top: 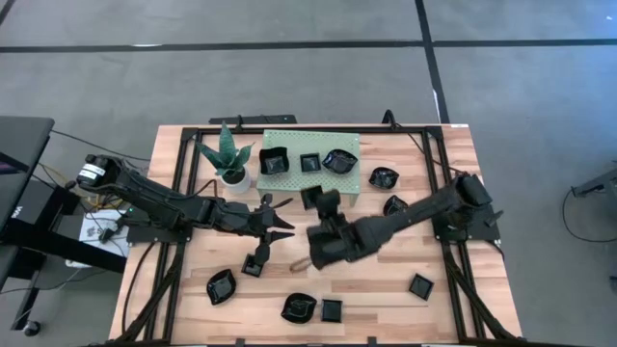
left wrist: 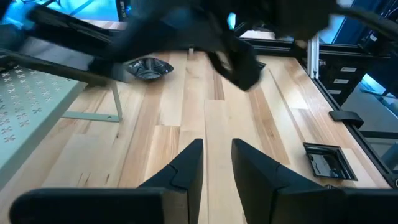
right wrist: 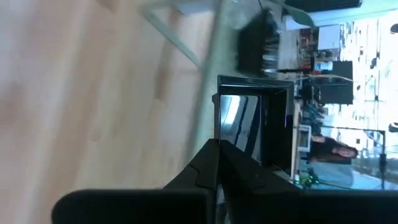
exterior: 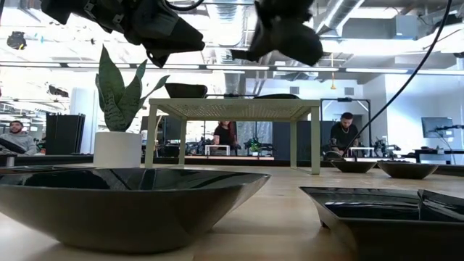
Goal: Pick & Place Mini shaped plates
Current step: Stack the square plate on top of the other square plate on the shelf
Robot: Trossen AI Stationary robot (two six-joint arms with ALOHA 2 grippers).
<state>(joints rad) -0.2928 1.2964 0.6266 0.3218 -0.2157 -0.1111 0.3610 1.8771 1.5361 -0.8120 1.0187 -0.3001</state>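
A square black plate [right wrist: 256, 121] is seen clamped by its rim in the right gripper [right wrist: 217, 144], just in front of the pale green stand [top: 310, 143]; the right wrist and high views show this grip. The left gripper [top: 285, 223] is held apart and empty beside it. More plates [top: 221, 286] are scattered on the pale wooden counter [top: 376, 289]. No writing is readable. People are seated behind, under ceiling pipes.

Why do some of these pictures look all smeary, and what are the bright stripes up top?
Right wrist view: the wooden table is streaked with motion blur. Left wrist view: the other arm is a dark smear. Low view: the near black plates are soft, and the stripes are ceiling lights.
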